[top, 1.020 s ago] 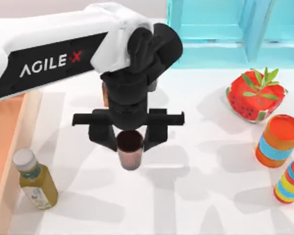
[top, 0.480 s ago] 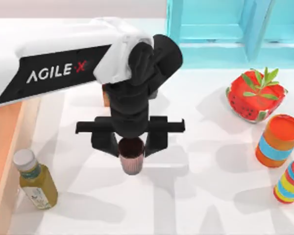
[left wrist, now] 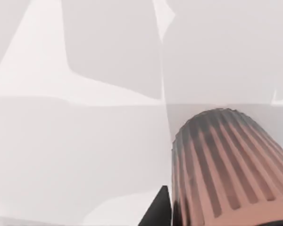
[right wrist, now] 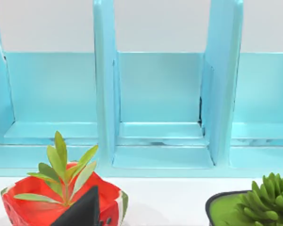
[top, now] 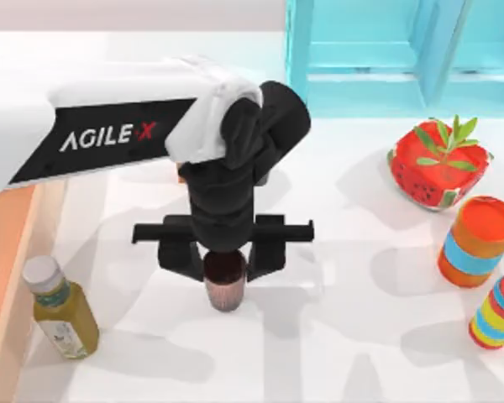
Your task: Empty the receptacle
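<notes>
Tan-orange wood marks the receptacle (top: 8,252), a shallow box lying along the table's left edge at nine o'clock. A yellow bottle (top: 61,309) with a pale cap stands beside its wall, toward seven o'clock. Near the table's centre the left gripper (top: 224,260) pinches a small brown ribbed cup (top: 225,281) between its black fingers (top: 178,252), over the white table (top: 353,336). At three o'clock sit a watermelon-patterned planter (top: 439,165), an orange can (top: 479,241) and a striped can (top: 497,312); a turquoise crate (top: 403,50) stands at one o'clock
</notes>
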`<control>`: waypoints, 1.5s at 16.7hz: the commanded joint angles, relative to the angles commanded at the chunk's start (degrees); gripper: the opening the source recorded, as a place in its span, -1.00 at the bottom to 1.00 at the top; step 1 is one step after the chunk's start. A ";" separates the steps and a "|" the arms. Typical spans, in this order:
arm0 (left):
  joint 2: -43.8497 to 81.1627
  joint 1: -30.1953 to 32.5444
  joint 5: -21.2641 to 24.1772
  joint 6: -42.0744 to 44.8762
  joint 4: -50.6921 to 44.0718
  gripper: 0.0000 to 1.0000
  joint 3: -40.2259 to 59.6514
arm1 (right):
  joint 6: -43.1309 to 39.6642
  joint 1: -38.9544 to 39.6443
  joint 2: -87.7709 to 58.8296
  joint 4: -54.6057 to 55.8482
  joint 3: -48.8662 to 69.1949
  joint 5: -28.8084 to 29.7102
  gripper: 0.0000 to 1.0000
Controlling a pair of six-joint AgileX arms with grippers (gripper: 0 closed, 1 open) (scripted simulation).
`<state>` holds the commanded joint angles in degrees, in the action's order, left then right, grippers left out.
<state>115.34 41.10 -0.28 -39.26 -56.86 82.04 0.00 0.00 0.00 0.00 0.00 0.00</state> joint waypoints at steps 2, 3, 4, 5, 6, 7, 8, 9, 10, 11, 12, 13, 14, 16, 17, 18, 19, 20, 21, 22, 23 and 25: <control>0.00 0.00 0.00 0.00 0.00 -0.70 0.00 | 0.00 0.00 0.00 0.00 0.00 0.00 1.00; 0.00 0.00 0.00 0.00 0.00 -0.55 0.00 | 0.00 0.00 0.00 0.00 0.00 0.00 1.00; 0.00 0.00 0.00 0.00 0.00 -0.40 0.00 | 0.00 0.00 0.00 0.00 0.00 0.00 1.00; 0.00 0.00 0.00 0.00 0.00 -0.25 0.00 | 0.00 0.00 0.00 0.00 0.00 0.00 1.00; 0.00 0.00 0.00 0.00 0.00 -0.10 0.00 | 0.00 0.00 0.00 0.00 0.00 0.00 1.00; 0.00 0.00 0.00 0.00 0.00 0.06 0.00 | 0.00 0.00 0.00 0.00 0.00 0.00 1.00; 0.00 0.00 0.00 0.00 0.00 0.21 0.00 | 0.00 0.00 0.00 0.00 0.00 0.00 1.00; 0.00 0.00 0.00 0.00 0.00 0.36 0.00 | 0.00 0.00 0.00 0.00 0.00 0.00 1.00; 0.00 0.00 0.00 0.00 0.00 0.51 0.00 | 0.00 0.00 0.00 0.00 0.00 0.00 1.00; 0.00 0.00 0.00 0.00 0.00 0.66 0.00 | 0.00 0.00 0.00 0.00 0.00 0.00 1.00; 0.00 0.00 0.00 0.00 0.00 0.81 0.00 | 0.00 0.00 0.00 0.00 0.00 0.00 1.00; 0.00 0.00 0.00 0.00 0.00 0.96 0.00 | 0.00 0.00 0.00 0.00 0.00 0.00 1.00; 0.00 0.00 0.00 0.00 0.00 1.00 0.00 | 0.00 0.00 0.00 0.00 0.00 0.00 1.00; 0.00 0.00 0.00 0.00 0.00 1.00 0.00 | 0.00 0.00 0.00 0.00 0.00 0.00 1.00; 0.00 0.00 0.00 0.00 0.00 1.00 0.00 | 0.00 0.00 0.00 0.00 0.00 0.00 1.00; 0.00 0.00 0.00 0.00 0.00 1.00 0.00 | 0.00 0.00 0.00 0.00 0.00 0.00 1.00; 0.00 0.00 0.00 0.00 0.00 1.00 0.00 | 0.00 0.00 0.00 0.00 0.00 0.00 1.00; 0.00 0.00 0.00 0.00 0.00 1.00 0.00 | 0.00 0.00 0.00 0.00 0.00 0.00 1.00; 0.00 0.00 0.00 0.00 0.00 1.00 0.00 | 0.00 0.00 0.00 0.00 0.00 0.00 1.00; 0.00 -0.04 0.00 0.00 -0.01 1.00 0.01 | 0.00 0.00 0.00 0.00 0.00 0.00 1.00; -0.02 -0.04 0.00 0.00 -0.15 1.00 0.13 | 0.00 0.00 0.00 0.00 0.00 0.00 1.00; -0.34 -0.06 0.02 0.01 -2.03 1.00 1.69 | 0.00 0.00 0.00 0.00 0.00 0.00 1.00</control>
<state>115.00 41.04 -0.26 -39.25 -58.89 83.73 0.00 0.00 0.00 0.00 0.00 0.00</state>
